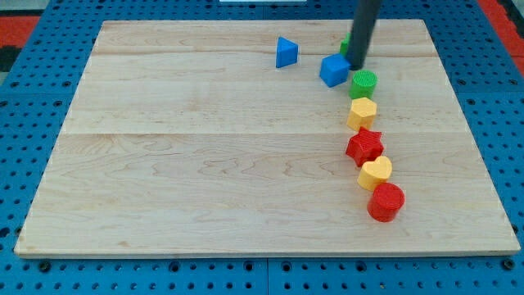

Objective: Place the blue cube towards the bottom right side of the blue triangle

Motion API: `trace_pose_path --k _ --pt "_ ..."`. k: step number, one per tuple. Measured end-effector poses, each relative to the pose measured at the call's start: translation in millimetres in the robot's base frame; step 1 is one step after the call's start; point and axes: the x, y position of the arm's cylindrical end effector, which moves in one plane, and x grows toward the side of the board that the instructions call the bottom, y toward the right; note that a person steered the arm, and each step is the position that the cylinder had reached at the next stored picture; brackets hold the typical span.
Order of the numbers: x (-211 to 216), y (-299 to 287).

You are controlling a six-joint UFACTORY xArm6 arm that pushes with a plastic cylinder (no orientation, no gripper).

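Observation:
The blue cube (pixel 333 70) lies near the view's top, right of centre, on the wooden board (pixel 205 164). The blue triangle (pixel 286 52) stands up and to the left of it, a short gap apart. My tip (pixel 358 67) is at the end of the dark rod, just right of the blue cube and touching or nearly touching it. A green block (pixel 346 45) is mostly hidden behind the rod.
A curved line of blocks runs down from the cube's right: a green cylinder (pixel 363 83), a yellow hexagon (pixel 362 112), a red star (pixel 364 146), a yellow heart-like block (pixel 375 173) and a red cylinder (pixel 386 201).

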Motion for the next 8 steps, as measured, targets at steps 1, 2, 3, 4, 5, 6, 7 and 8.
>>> trace_pose_path --k 1,2,3,4,5,6,7,8 --pt "0 -33" --pt "3 23" --pt "39 8" --pt "46 -49" --pt "19 -67" --pt "-3 -55" --pt "-2 31" --pt "20 112"
